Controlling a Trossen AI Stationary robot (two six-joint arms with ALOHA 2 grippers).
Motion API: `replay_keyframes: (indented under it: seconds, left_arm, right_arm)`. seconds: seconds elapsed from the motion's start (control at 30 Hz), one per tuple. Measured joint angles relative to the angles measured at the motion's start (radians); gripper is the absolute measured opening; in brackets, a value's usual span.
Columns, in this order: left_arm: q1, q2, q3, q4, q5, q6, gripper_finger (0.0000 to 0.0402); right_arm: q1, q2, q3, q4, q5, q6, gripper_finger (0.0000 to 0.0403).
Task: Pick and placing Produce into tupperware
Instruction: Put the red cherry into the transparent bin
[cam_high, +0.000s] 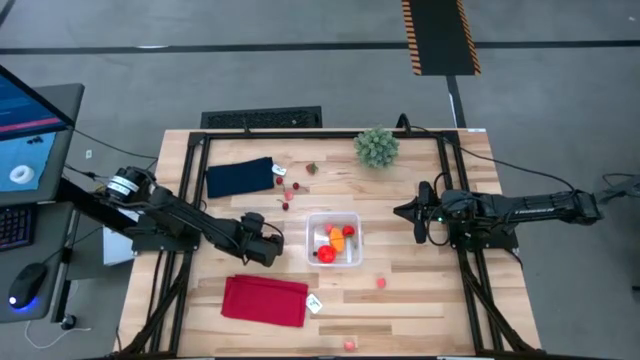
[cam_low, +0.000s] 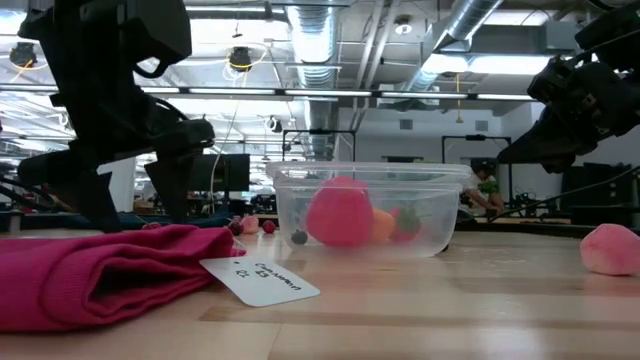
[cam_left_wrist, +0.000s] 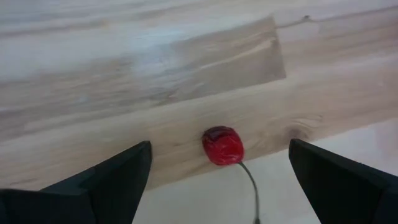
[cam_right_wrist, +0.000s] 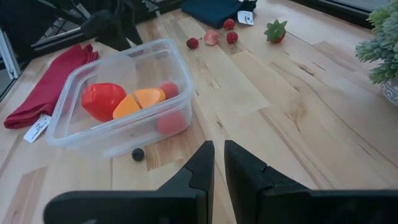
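The clear tupperware (cam_high: 335, 240) stands mid-table and holds red, orange and pink produce (cam_right_wrist: 102, 99). My left gripper (cam_high: 268, 245) is open, low over the table to the container's left. In the left wrist view a small red cherry (cam_left_wrist: 222, 146) with a stem lies on the wood between its fingers (cam_left_wrist: 124, 171), touching neither. My right gripper (cam_high: 405, 212) is shut and empty to the container's right. Loose produce lies far of the container (cam_high: 290, 190), and two pink pieces lie near the front edge (cam_high: 381, 283).
A navy cloth (cam_high: 240, 177) lies at the far left and a red cloth (cam_high: 265, 300) with a white tag at the near left. A green spiky plant (cam_high: 377, 147) stands at the far edge. A small dark berry (cam_right_wrist: 138, 154) lies beside the container's wall.
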Motion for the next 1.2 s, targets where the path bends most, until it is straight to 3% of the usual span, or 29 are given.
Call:
replay_keyframes:
  seconds: [0.2,0.7,1.2]
  left_arm:
    - [0.006,0.007,0.001,-0.001,0.010,-0.046,0.0343]
    - [0.006,0.010,-0.001,0.037,0.025,-0.057,0.0202]
    - [0.006,0.010,-0.001,0.047,0.028,-0.064,0.0094]
  right_arm:
    - [0.000,0.000,0.000,0.000,0.000,0.000,0.0060]
    - [0.000,0.000,0.000,0.000,0.000,0.000,0.0060]
    - [0.000,0.000,0.000,0.000,0.000,0.000,0.0060]
